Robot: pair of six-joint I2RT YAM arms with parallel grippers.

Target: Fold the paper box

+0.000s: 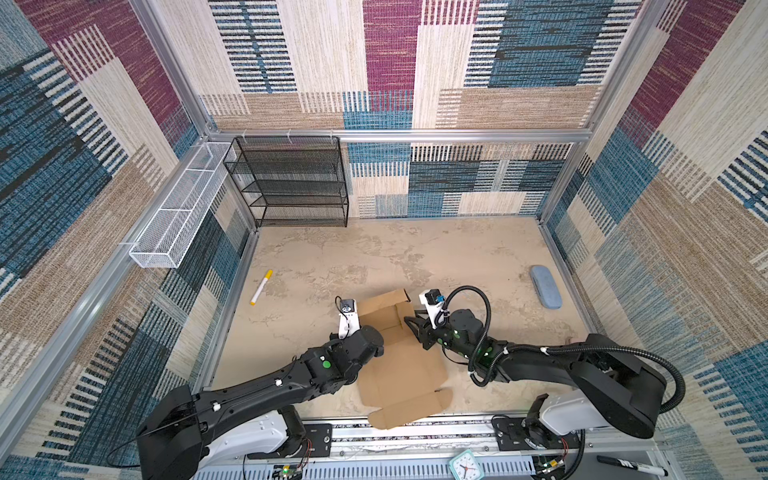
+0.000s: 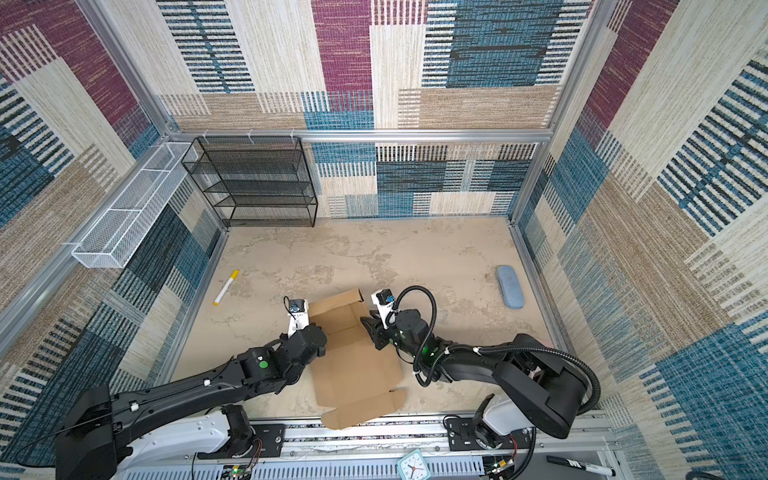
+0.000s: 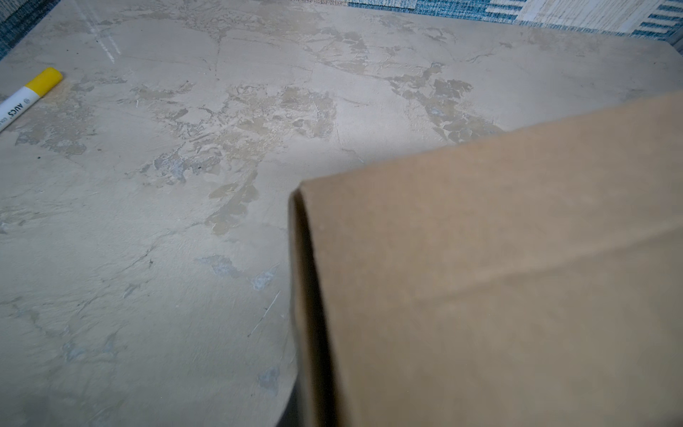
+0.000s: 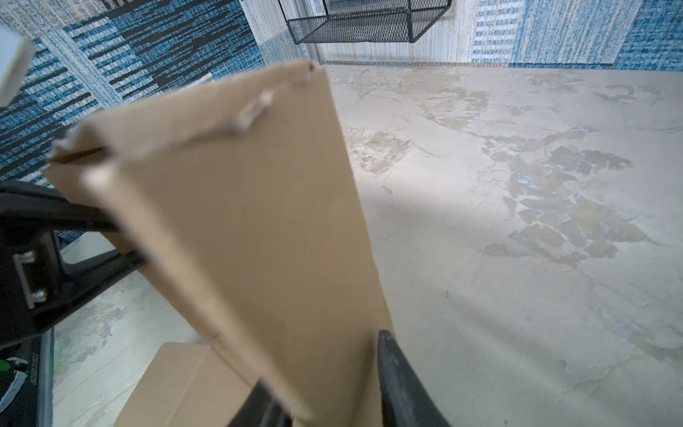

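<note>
Right gripper point(image 4: 320, 358) straddles raised side flap, pinch unclear; left gripper point(image 1: 376, 343) clenched at opposite wall, hold hidden. Brown corrugated cardboard paper box point(image 1: 401, 374) half-flat, well apart from yellow-capped white marker point(image 1: 261, 287). Step, likely: raising walls. Next: fold flap inward

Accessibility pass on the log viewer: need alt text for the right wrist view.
A raised brown flap of the paper box fills the near view, standing between the right gripper's two black fingers; whether they pinch it is unclear. Behind it lie the mottled beige table and, at the far wall, a black mesh shelf.
</note>
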